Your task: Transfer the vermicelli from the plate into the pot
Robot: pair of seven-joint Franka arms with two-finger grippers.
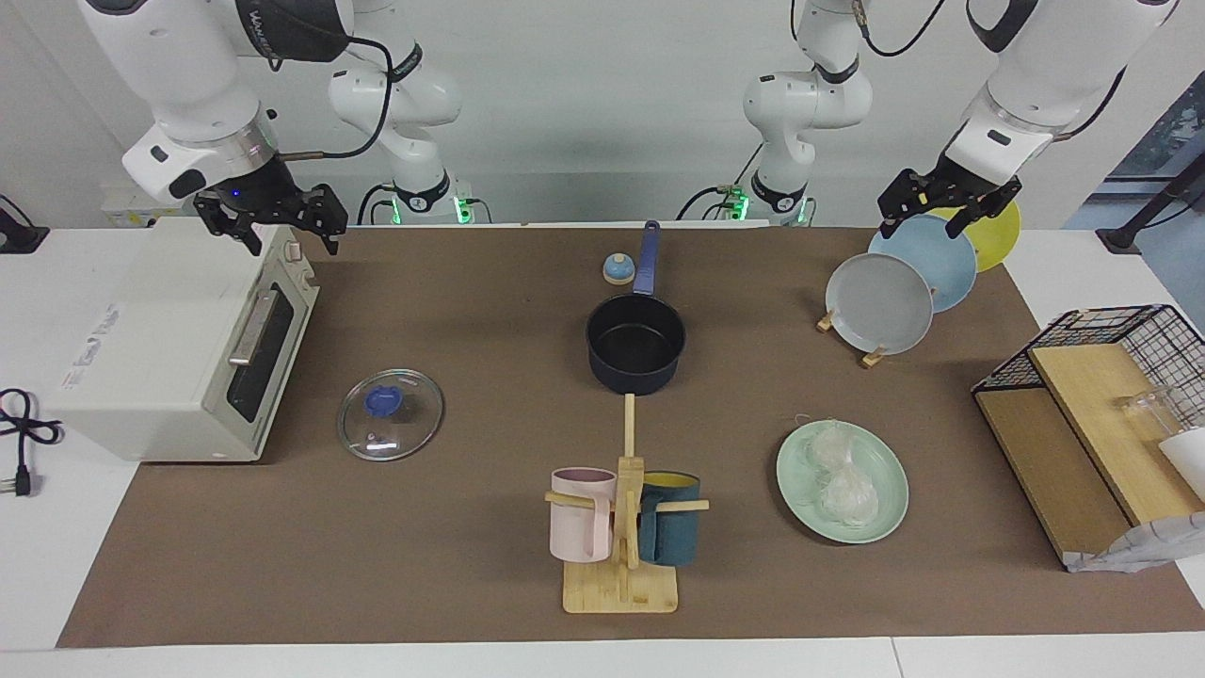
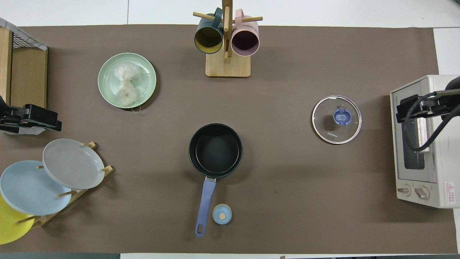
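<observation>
We read the task as not yet begun. Taking the pot (image 2: 215, 150) as our dial centre in the overhead view, with twelve o'clock pointing away from the robots, we start nearest the robots: the pot's long blue handle runs back toward six o'clock, with a small blue bell (image 2: 222, 214) just beside its end. The pot's black inside is bare, and its glass lid (image 2: 336, 119) lies flat on the mat at about three o'clock, so nothing blocks the opening.

The left gripper (image 1: 949, 201) hangs over the plate rack (image 2: 68, 192), fingers spread apart and holding nothing. The right gripper (image 1: 271, 215) hangs over the toaster oven (image 1: 179, 348), likewise spread and empty.

Farther out, at about ten o'clock, sits the plate (image 2: 147, 81), well apart from the pot. One bundle of vermicelli (image 2: 125, 84), tied at its middle, rests on it.

So in our judgement the one bundle remains to be picked and dropped in; the left arm looks better placed.
</observation>
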